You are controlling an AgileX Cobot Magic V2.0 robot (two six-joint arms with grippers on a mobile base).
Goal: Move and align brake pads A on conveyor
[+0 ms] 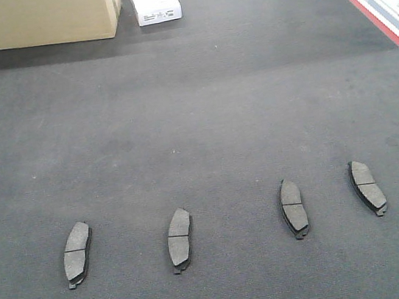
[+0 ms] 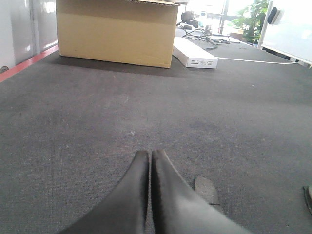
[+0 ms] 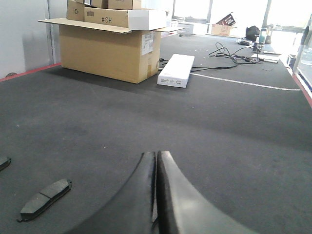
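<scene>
A: Where are the brake pads (image 1: 78,253) now?

B: Four lie in a loose row on the conveyor (image 1: 203,119), each angled differently, so alignment seems unfinished.

A: And the end effectors?

B: Left end effector (image 2: 150,157) and right end effector (image 3: 156,157) have fingers together, holding nothing; a pad at eight o'clock of the right one.

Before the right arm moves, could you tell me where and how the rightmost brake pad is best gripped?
Probably from above, with the fingers closing across its short width near the centre groove. The rightmost brake pad lies flat on the conveyor, long axis running roughly away from the robot, so only its narrow side edges offer purchase.
</scene>
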